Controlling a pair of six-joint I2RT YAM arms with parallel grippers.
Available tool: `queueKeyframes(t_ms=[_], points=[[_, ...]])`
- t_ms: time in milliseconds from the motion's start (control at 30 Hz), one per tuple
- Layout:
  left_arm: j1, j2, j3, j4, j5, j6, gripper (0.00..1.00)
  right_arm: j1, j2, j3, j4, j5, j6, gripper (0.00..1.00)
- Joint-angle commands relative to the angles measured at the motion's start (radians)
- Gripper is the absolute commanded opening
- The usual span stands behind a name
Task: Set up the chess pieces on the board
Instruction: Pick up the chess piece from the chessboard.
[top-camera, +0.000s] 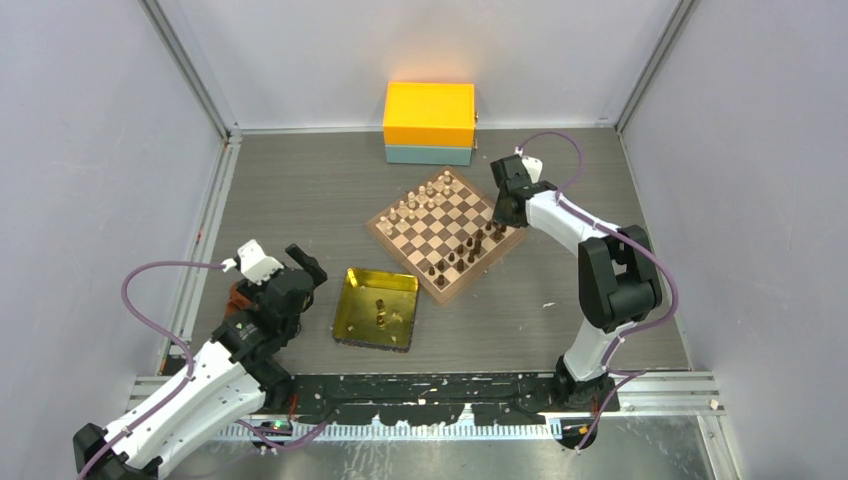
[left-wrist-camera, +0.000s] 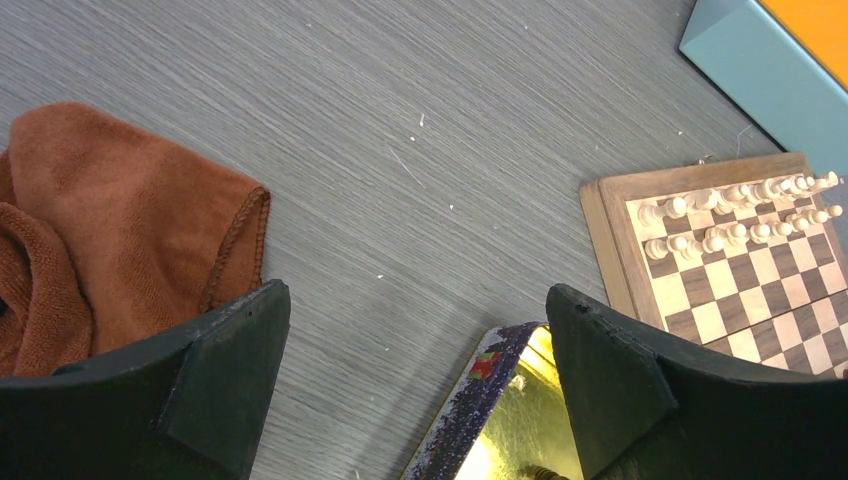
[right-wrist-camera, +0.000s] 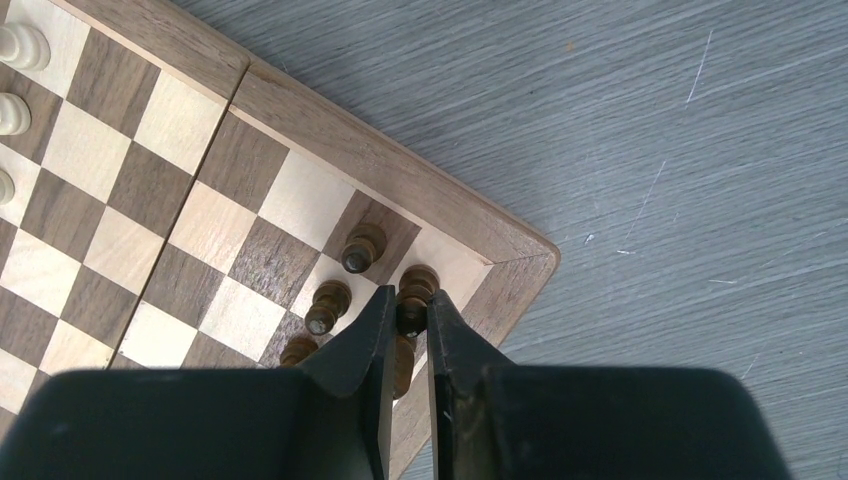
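The chessboard (top-camera: 440, 226) lies mid-table, turned diagonally. Pale chessmen (top-camera: 425, 200) line its far side and several dark-brown chessmen (top-camera: 468, 250) stand along its near right side. My right gripper (top-camera: 500, 217) is over the board's right corner. In the right wrist view it (right-wrist-camera: 407, 312) is shut on a dark-brown chessman (right-wrist-camera: 417, 285) that stands on the corner square, with other dark chessmen (right-wrist-camera: 362, 247) beside it. My left gripper (top-camera: 305, 265) is open and empty (left-wrist-camera: 418, 375) above the table by the gold tray's left edge. Two dark chessmen (top-camera: 382, 310) lie in the tray.
The gold tray (top-camera: 353, 300) sits left of the board's near corner; its rim (left-wrist-camera: 500, 400) shows between my left fingers. A rust-brown cloth (left-wrist-camera: 110, 230) lies at the left. An orange and teal box (top-camera: 429, 123) stands behind the board. Walls close in three sides.
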Motion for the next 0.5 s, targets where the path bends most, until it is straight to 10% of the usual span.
queueKeyframes(t_ms=[0, 467], points=[[-0.004, -0.001, -0.002, 0.046, -0.027, -0.002, 1.00, -0.005, -0.044, 0.024, 0.028, 0.009, -0.002, 0.01], [-0.003, -0.007, 0.000, 0.042, -0.017, -0.008, 1.00, 0.002, -0.205, 0.009, -0.019, 0.004, -0.022, 0.01]])
